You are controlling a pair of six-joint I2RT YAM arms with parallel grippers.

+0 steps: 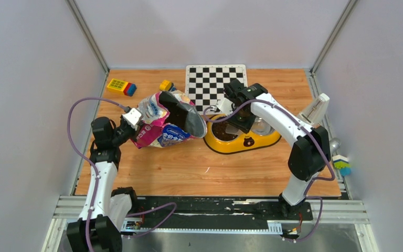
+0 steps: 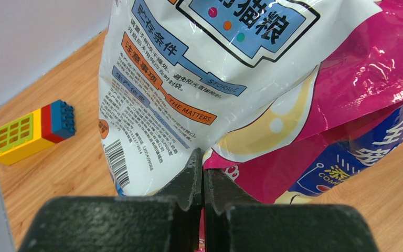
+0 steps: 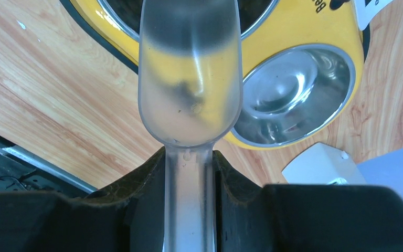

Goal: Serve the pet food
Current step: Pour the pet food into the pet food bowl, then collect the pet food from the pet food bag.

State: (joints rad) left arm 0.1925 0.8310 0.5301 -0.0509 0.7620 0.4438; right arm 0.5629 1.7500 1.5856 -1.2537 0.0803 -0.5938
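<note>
Some dark brown kibble (image 1: 222, 131) in yellow bowl (image 1: 241, 145), left gripper (image 2: 203, 170) pinching glossy pink bag (image 2: 204, 79), right gripper (image 3: 189, 168) clamped on clear scoop (image 3: 189, 79)

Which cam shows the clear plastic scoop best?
Right wrist: translucent plastic scoop fills the frame, handle in the right claw. Top external mostly hides it behind the right arm; left wrist shows none.
</note>
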